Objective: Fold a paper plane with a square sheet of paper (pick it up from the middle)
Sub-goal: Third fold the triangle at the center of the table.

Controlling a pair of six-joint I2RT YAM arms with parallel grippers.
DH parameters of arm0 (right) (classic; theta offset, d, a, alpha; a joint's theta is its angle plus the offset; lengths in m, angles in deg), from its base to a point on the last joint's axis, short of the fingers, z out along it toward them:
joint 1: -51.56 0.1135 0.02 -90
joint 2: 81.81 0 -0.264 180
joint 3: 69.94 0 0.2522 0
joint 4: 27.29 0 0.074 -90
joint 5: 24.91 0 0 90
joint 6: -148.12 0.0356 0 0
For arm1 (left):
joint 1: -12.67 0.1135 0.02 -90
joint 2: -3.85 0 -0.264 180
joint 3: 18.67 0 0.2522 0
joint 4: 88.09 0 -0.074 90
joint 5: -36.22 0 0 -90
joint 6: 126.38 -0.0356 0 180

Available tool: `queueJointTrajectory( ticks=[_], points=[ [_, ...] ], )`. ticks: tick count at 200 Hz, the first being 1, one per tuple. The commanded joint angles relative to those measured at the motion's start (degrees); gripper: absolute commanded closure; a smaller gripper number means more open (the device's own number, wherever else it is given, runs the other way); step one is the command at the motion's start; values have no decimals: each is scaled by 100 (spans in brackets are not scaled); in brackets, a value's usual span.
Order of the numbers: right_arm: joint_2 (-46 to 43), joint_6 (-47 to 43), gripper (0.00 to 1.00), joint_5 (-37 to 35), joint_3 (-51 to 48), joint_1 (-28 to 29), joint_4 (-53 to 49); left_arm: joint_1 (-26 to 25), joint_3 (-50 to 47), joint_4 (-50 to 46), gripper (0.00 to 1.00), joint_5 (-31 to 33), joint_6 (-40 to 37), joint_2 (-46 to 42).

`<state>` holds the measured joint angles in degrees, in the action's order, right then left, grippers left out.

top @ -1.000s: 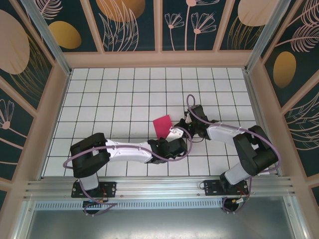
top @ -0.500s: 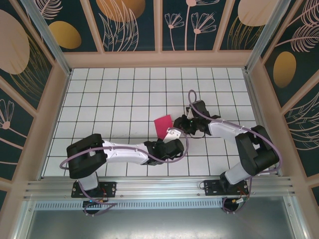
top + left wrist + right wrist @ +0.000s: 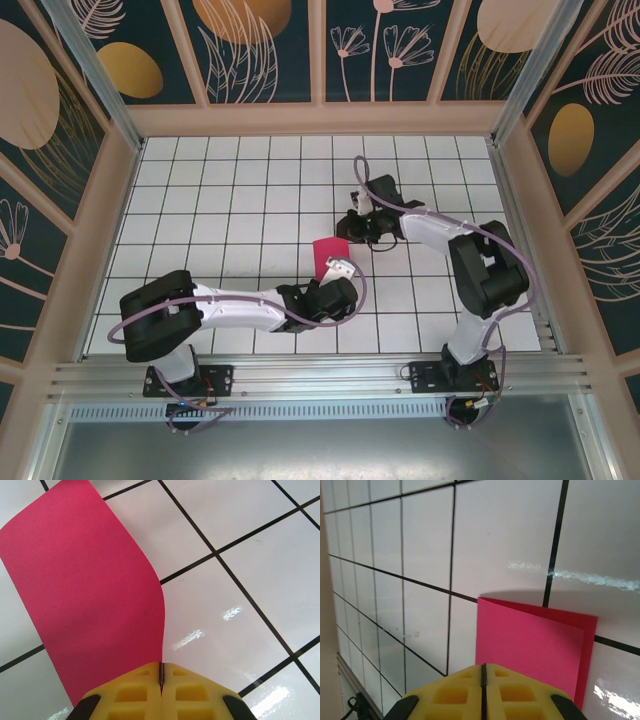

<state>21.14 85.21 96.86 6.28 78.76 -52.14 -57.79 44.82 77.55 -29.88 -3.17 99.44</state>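
The square sheet of paper point(image 3: 328, 254) is magenta-pink and folded over on itself, with two layers showing in the right wrist view point(image 3: 530, 635). My left gripper point(image 3: 336, 270) is shut on its near edge. In the left wrist view the yellow pads point(image 3: 140, 692) pinch the sheet point(image 3: 90, 595), which curves up and away over the white tiles. My right gripper point(image 3: 353, 229) hovers just beyond the paper's far right corner. Its jaws point(image 3: 483, 669) are shut, and the paper lies right in front of them. Whether it touches the sheet I cannot tell.
White tiled floor point(image 3: 230, 200) with black grid lines, fenced by a pink-framed wall point(image 3: 320, 118) with dark floral panels. Both arms reach in towards the middle, and the right arm's elbow point(image 3: 490, 280) stands near the right wall.
The right gripper has moved from the right side to the far right corner of the paper. The left arm has shifted slightly left, and the paper now sits lower and more level.
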Motion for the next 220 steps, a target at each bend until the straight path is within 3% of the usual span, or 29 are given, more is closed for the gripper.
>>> queueJointTrajectory(
  ticks=[1,114,220],
  points=[
    [392,-456,90,312,308,109,-385,76,-117,120,100,-145,10,-172],
    [1328,-1164,91,-496,733,277,-1062,773,-596,728,100,-1471,-93,-445],
    [1447,-1307,92,-769,847,382,-1220,1379,-729,917,100,-1975,-246,-444]
  ],
)
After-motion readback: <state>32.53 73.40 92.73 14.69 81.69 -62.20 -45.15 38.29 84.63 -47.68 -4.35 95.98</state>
